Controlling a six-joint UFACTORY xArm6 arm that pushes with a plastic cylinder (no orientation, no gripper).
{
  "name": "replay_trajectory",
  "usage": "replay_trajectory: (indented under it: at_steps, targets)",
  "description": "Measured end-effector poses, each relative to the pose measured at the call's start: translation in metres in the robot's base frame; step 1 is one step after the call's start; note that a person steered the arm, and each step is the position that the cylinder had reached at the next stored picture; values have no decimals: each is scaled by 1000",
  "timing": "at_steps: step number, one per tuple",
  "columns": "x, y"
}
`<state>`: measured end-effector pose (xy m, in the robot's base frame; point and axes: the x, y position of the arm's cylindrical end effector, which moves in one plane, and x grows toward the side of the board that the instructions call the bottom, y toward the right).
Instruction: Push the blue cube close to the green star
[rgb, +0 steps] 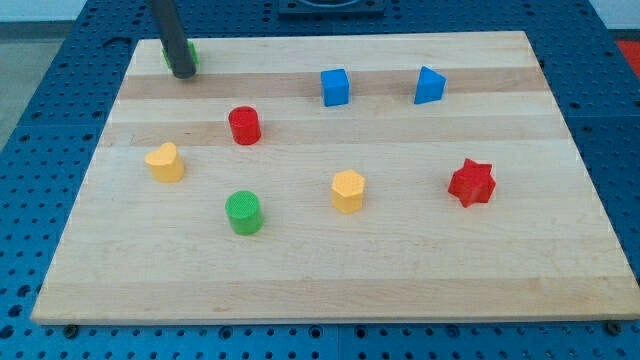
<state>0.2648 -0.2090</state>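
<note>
A pale wooden tabletop (330, 270) rests on a blue perforated bench (40, 60). The end effector is a plain dark rod with nothing to open or clench, and my tip (183, 74) sits at the view's top left, right against the mostly hidden green star (191, 52). The blue cube (335, 87) lies well apart toward the view's right, near the top edge (turned slightly askew, no clear long axis), left of a blue wedge-like block (429, 86).

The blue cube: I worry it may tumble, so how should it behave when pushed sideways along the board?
The blue cube sits flat on a broad face and looks squat, so it probably slides rather than tips. The wooden board looks smooth, suggesting little resistance. An off-centre push would likely rotate it.
</note>
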Motion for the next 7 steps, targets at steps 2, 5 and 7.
replay_trajectory:
  at_steps: [2, 5, 7]
  targets:
    - [-3, -4]
    - [-37, 264]
    - [-3, 422]
